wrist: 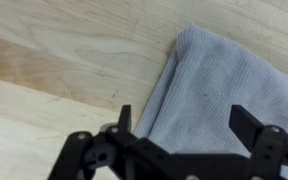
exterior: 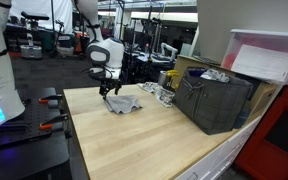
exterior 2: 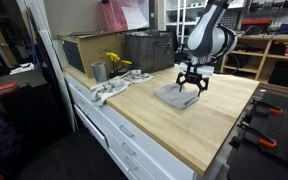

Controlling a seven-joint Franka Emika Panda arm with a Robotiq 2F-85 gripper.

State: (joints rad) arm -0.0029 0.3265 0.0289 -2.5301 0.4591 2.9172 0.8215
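No text, label, brand or number can be read in any view. The pale sheet point(exterior: 267, 62) above the dark crate point(exterior: 219, 100) perhaps carries print, but it is too small and blurred to make out

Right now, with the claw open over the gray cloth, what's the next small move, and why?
Probably lower the claw straight down onto the gray cloth: its jaws stand open with the cloth's edge between them in the wrist view, and it seems to hang just above.
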